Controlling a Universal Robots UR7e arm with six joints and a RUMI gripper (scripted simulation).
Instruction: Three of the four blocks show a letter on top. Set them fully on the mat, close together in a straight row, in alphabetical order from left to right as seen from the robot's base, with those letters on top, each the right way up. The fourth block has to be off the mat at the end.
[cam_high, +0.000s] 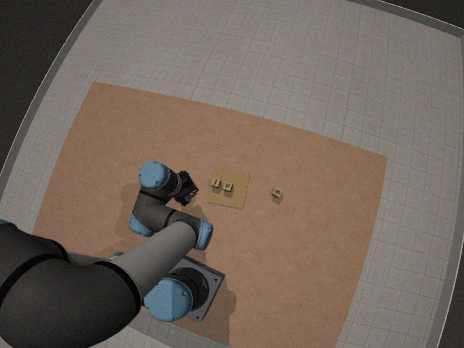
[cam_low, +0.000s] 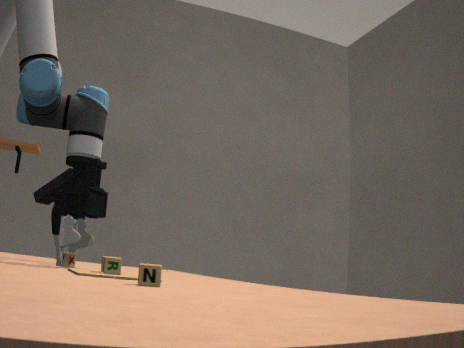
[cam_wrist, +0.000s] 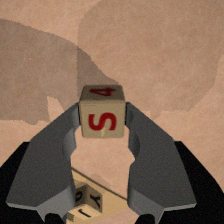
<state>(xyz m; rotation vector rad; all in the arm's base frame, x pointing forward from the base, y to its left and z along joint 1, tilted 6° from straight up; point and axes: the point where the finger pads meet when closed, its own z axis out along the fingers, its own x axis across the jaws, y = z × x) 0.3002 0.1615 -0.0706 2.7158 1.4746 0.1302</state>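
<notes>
We see the gripper (cam_wrist: 102, 131) clamped on the S block (cam_wrist: 102, 119), resting on the tan table (cam_low: 250, 310) just beside the mat (cam_high: 239, 192). Beyond lie grey tiled floor (cam_high: 300, 60) and grey walls (cam_low: 250, 150).

Tan table (cam_high: 310, 260), small mat (cam_high: 241, 196), lone block (cam_high: 277, 192), arm base (cam_high: 216, 278)

From the top, the hand (cam_high: 188, 189) covers the block it grips. Letters on the two mat blocks (cam_high: 222, 185) and the far block (cam_high: 277, 192) are too small to read. The wrist view's lower edge cuts off the mat (cam_wrist: 97, 184) and its blocks.
</notes>
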